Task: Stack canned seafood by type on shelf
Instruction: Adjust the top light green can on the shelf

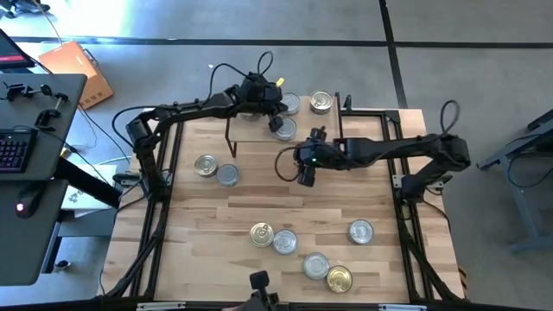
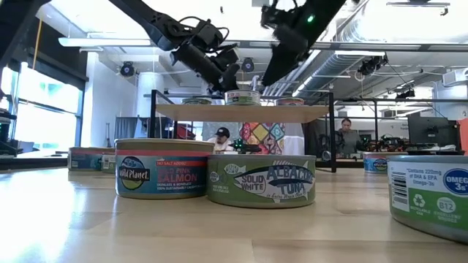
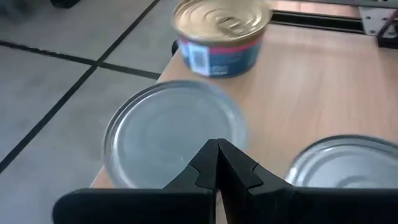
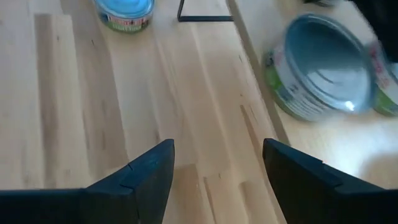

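The shelf (image 1: pixel 251 130) stands at the table's far middle. On it are a gold-lidded tin (image 3: pixel 221 34) and two silver-lidded tins (image 3: pixel 171 134) (image 3: pixel 348 162), with a fourth tin partly hidden under my left arm. My left gripper (image 3: pixel 217 155) is shut and slants down over the near rim of the silver tin near the shelf's middle. My right gripper (image 4: pixel 217 162) hangs open over bare tabletop just in front of the shelf (image 4: pixel 336 143), holding nothing. A green-labelled tin (image 4: pixel 323 74) shows on the board beside it. My left gripper holds its shut fingertips (image 3: pixel 208 163) right at the near rim of the silver-lidded tin (image 3: pixel 180 174), coming in on a slant from above. Whether they touch the tin, I cannot tell. The tin stands flat on the shelf board.
More tins stand on the tabletop: a gold (image 1: pixel 206 165) and a silver one (image 1: pixel 227 175) at the left, and several near the front edge (image 1: pixel 262 233) (image 1: pixel 360 231) (image 1: pixel 340 278). The shelf's black legs (image 4: pixel 205 12) stand close to my right gripper.
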### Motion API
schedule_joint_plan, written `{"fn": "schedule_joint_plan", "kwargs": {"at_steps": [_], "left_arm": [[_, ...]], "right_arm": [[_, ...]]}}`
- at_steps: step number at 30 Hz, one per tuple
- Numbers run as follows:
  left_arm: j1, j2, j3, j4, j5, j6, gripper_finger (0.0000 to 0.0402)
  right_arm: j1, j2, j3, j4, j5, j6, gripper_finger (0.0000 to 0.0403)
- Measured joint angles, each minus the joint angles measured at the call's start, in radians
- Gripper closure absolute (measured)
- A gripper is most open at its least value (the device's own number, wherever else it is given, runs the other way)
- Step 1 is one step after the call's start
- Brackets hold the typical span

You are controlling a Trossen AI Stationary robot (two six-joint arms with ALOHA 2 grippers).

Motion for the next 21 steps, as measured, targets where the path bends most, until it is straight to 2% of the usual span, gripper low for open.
{"fn": "schedule_joint_plan", "kwargs": {"at_steps": [6, 11, 17, 21], "left_arm": [[-0.017, -0.078, 0.002, -0.023, -0.001, 0.016, 0.0401], [-0.023, -0.168, 0.002, -0.132, -0.017, 0.054, 0.0401], [-0.061, -0.27, -0.018, -0.242, -0.096, 0.097, 0.0401], [-0.09, -0.326, -0.048, -0.28, -0.16, 0.104, 0.0401]], "right_arm": [[-0.026, 0.073, 0.0, 0.18, -0.002, -0.083, 0.0167], [-0.084, 0.077, 0.0, 0.237, -0.027, -0.096, 0.0167], [-0.158, 0.077, 0.0, 0.206, -0.032, -0.051, 0.0167], [-0.18, 0.068, 0.0, 0.162, 0.051, -0.034, 0.0167]]}}
